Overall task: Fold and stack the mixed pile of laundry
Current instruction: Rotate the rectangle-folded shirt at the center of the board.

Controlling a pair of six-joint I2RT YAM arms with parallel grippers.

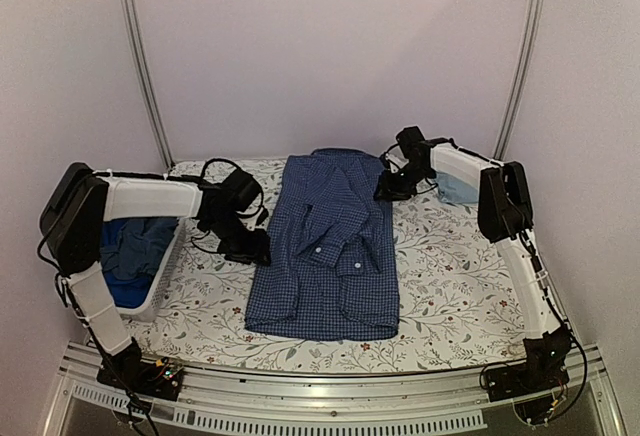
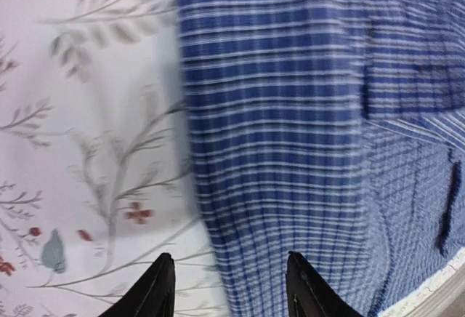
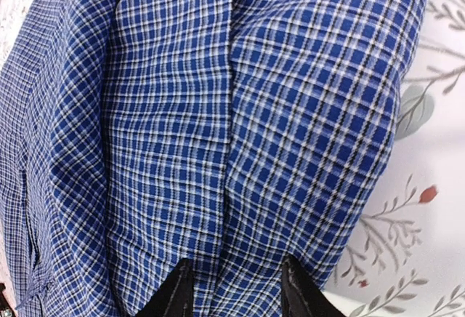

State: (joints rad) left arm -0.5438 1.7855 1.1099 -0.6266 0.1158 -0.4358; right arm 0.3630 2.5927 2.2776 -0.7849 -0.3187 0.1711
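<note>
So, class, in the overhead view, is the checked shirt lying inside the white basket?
No, the checked shirt lies flat on the floral tablecloth, beside the basket.

One checked shirt (image 1: 325, 246), one basket (image 1: 166, 274) holding perhaps two blue garments (image 1: 135, 251), one light-blue piece (image 1: 458, 190).

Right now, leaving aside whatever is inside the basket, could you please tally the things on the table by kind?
Checked shirt: 1
Light-blue garment: 1
Basket: 1
Total: 3
</note>
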